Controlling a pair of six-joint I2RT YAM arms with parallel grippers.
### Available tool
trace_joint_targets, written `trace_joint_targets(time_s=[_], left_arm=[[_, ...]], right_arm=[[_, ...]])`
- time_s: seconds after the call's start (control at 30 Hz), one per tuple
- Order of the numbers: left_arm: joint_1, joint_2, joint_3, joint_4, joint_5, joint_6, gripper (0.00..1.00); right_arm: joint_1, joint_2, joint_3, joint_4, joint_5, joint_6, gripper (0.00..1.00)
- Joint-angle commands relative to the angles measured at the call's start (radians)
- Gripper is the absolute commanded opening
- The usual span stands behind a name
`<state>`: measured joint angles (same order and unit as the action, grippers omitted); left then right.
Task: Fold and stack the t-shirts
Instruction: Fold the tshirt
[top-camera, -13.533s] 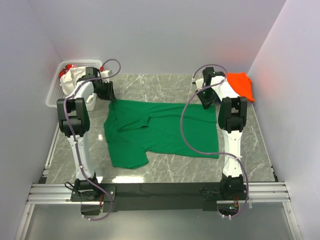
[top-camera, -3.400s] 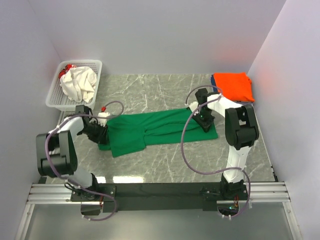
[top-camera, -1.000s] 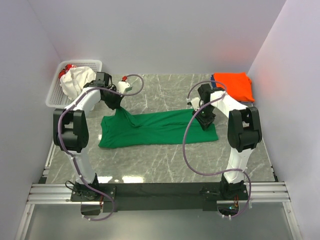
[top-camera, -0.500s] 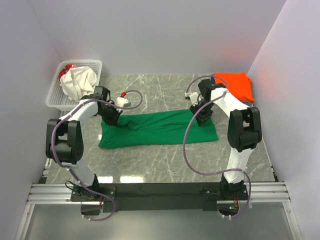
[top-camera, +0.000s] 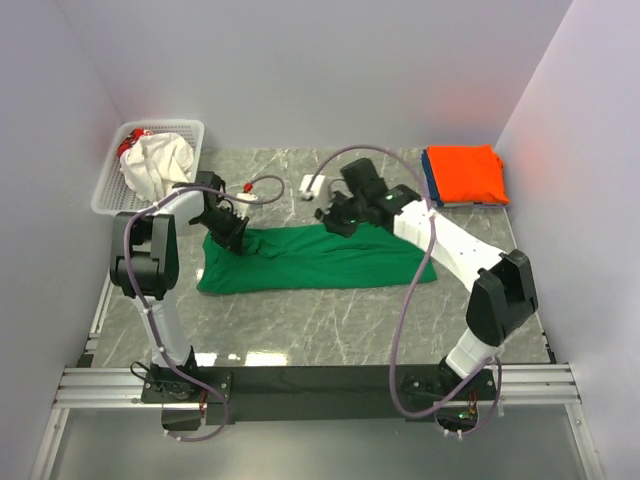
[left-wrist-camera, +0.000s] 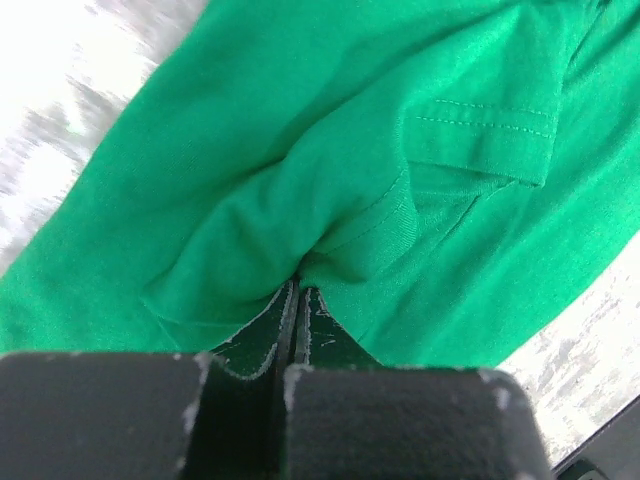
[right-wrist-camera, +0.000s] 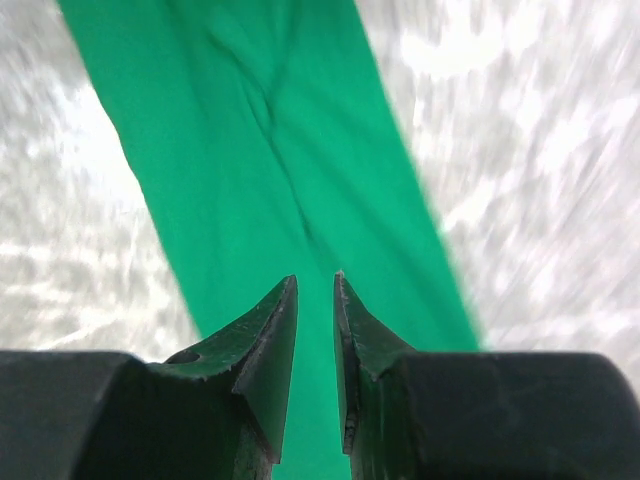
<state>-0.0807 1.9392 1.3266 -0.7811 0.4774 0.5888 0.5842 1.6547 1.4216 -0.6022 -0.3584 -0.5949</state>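
Note:
A dark green t-shirt (top-camera: 330, 258) lies on the marble table folded into a long strip. My left gripper (top-camera: 228, 232) is shut on a bunched fold of it near its left end; in the left wrist view the jaws (left-wrist-camera: 297, 285) pinch the green cloth (left-wrist-camera: 330, 170). My right gripper (top-camera: 335, 218) hovers over the strip's far edge near the middle. In the right wrist view its jaws (right-wrist-camera: 315, 278) stand a narrow gap apart with nothing between them, above the green cloth (right-wrist-camera: 260, 150). A folded orange t-shirt (top-camera: 466, 171) lies on a blue one (top-camera: 429, 186) at the back right.
A white lattice basket (top-camera: 110, 190) at the back left holds a cream-white shirt (top-camera: 155, 165) and something red. The right arm stretches across the table's middle. Grey walls close in the left, back and right sides.
My right arm has swung left, from the shirt's right end to over its far middle edge. My left gripper has shut on the cloth near the left end.

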Motion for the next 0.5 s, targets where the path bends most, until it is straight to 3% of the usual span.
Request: trace_joint_targets(time_s=[0.0,0.2,0.47], left_arm=[[0.007,0.039,0.071,-0.024,0.05,-0.026,0.01],[0.012,0.09,0.126,-0.058,0.073,-0.035,0.01],[0.03,0.099,0.12,-0.063,0.079,-0.024,0.01]], right_arm=[[0.113,0.008,0.029,0.171,0.088,-0.134,0.28],[0.282,0.249,0.21,0.176,0.229,-0.146,0.33],[0.333,0.49,0.415,0.142,0.3,-0.095,0.42]])
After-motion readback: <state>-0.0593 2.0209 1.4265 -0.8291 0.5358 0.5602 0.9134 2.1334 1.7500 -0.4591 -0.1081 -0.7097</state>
